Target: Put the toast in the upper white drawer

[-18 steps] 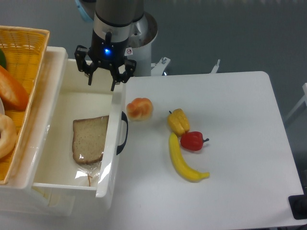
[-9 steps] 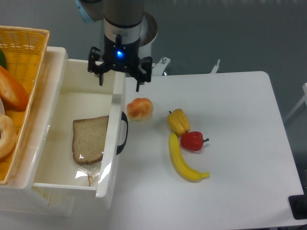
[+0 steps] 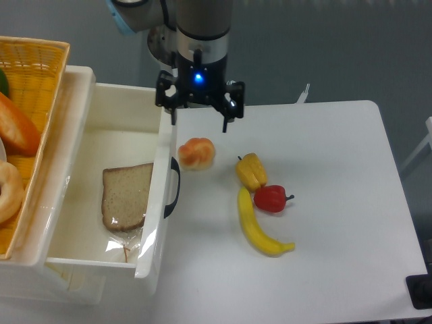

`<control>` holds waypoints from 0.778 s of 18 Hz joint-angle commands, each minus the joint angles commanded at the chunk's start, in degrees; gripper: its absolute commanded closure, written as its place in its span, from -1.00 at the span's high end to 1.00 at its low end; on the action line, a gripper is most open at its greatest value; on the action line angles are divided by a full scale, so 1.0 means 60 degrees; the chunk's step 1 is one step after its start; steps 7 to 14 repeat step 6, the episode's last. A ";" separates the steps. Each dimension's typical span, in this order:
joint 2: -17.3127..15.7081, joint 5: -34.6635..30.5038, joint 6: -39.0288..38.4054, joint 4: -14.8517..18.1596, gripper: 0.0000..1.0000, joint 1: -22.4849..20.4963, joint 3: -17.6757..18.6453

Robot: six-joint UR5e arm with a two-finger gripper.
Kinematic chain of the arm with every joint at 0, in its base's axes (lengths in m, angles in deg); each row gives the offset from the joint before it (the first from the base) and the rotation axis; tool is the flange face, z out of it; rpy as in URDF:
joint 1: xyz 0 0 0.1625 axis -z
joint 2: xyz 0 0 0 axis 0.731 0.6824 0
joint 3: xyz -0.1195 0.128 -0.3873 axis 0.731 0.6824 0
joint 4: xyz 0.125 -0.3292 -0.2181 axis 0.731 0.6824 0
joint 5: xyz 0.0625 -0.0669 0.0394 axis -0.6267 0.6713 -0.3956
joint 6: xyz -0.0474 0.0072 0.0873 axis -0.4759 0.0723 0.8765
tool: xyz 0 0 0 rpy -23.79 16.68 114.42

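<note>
The toast [image 3: 126, 195], a brown slice in clear wrap with a twisted tail, lies flat on the floor of the upper white drawer [image 3: 89, 150]. The drawer is pulled open, its black curved handle [image 3: 175, 187] facing right. My gripper [image 3: 200, 123] hangs over the table just right of the drawer's front wall, above the far side of the bun. Its fingers [image 3: 227, 122] are spread apart and hold nothing.
A round orange bun [image 3: 196, 152] sits by the drawer front. A yellow pepper [image 3: 251, 171], a red pepper [image 3: 271, 198] and a banana [image 3: 258, 233] lie mid-table. A yellow wicker basket [image 3: 30, 74] with bread items stands at the left.
My open gripper has moved right, from above the drawer's far end out over the table past the drawer front. The toast has stayed in the drawer.
</note>
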 joint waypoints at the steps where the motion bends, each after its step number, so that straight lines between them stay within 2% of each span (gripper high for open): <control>1: 0.0029 -0.0029 0.0000 0.0015 1.00 -0.0015 0.0000; 6: 0.0234 -0.0118 0.0015 0.0015 1.00 -0.0337 0.0015; 14: 0.0234 -0.0118 0.0015 0.0015 1.00 -0.0337 0.0015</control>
